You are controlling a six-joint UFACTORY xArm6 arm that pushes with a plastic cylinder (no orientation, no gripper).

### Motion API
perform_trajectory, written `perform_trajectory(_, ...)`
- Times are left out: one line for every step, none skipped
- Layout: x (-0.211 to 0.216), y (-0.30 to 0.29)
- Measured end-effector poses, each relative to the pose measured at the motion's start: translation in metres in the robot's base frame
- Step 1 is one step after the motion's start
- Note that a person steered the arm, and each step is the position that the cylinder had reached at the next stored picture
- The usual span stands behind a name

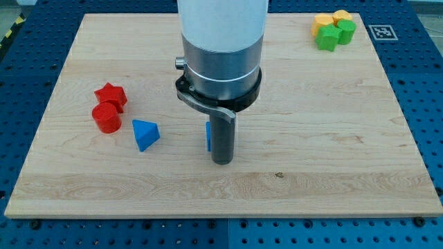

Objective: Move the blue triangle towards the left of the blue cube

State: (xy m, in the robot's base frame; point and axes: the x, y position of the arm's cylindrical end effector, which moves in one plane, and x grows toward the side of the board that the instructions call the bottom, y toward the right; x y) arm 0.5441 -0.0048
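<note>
Standing upright, my tip (221, 162) touching blue cube (208, 135)

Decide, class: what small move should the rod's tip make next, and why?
Probably a short slide to the view's left. My tip stands right against the blue cube, which it mostly hides, while the blue triangle already lies apart on the cube's left. I should get beside the triangle, not disturb the cube.

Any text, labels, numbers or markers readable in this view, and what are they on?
No words, brands or numbers are readable.
One sign: a black-and-white square marker, on the blue base beyond the board's top right corner; its pattern is too small to decode.
The blocks and arm carry no lettering.
</note>
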Motion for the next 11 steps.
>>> perform_trajectory(-0.003,0.0)
perform_trajectory(-0.01,0.0)
perform_trajectory(-0.01,0.0)
perform_trajectory(-0.015,0.0)
perform_trajectory(-0.007,-0.001)
perform_trajectory(0.018,-0.021)
perform_trajectory(0.034,-0.057)
perform_trajectory(0.04,-0.101)
perform_trajectory(0.025,-0.134)
perform_trajectory(0.011,-0.141)
perform_trajectory(-0.011,-0.141)
